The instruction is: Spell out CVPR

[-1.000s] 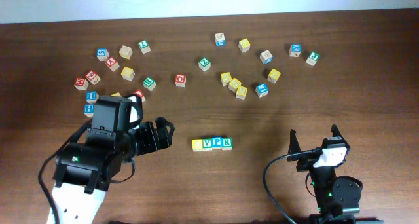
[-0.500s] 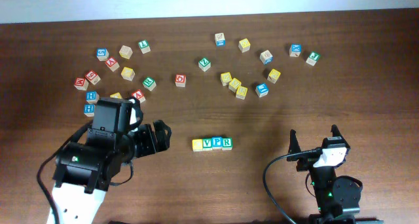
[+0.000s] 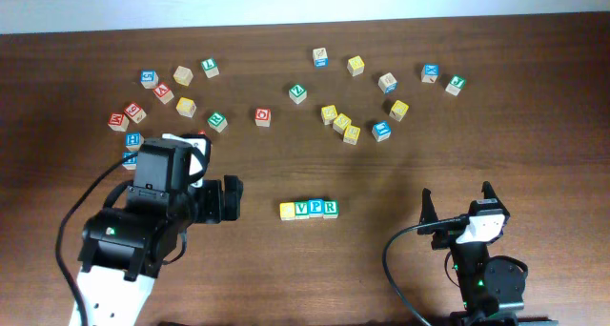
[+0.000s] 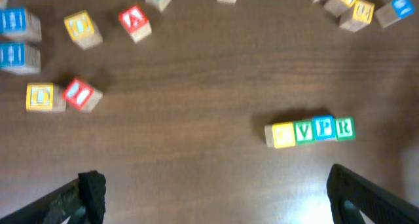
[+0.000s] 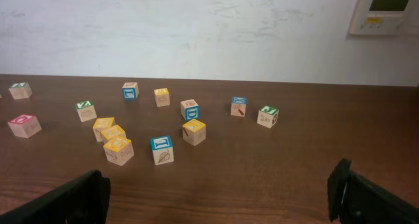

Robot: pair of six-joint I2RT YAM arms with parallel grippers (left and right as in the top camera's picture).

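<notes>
Four wooden cubes stand touching in a row at the table's front middle: a yellow-faced cube, a green V, a blue P and a green R. The left wrist view shows the same row, yellow cube, V, P, R, reading CVPR. My left gripper is open and empty, a short way left of the row. Far right of the row my right gripper is open, holding nothing, and points toward the back.
Loose letter cubes lie scattered across the back of the table: a left cluster beside my left arm, a yellow group in the middle, and others at the right. A white wall rises behind the table.
My left gripper has drawn back to the left, away from the row of cubes. The right arm and the cubes have stayed still.
</notes>
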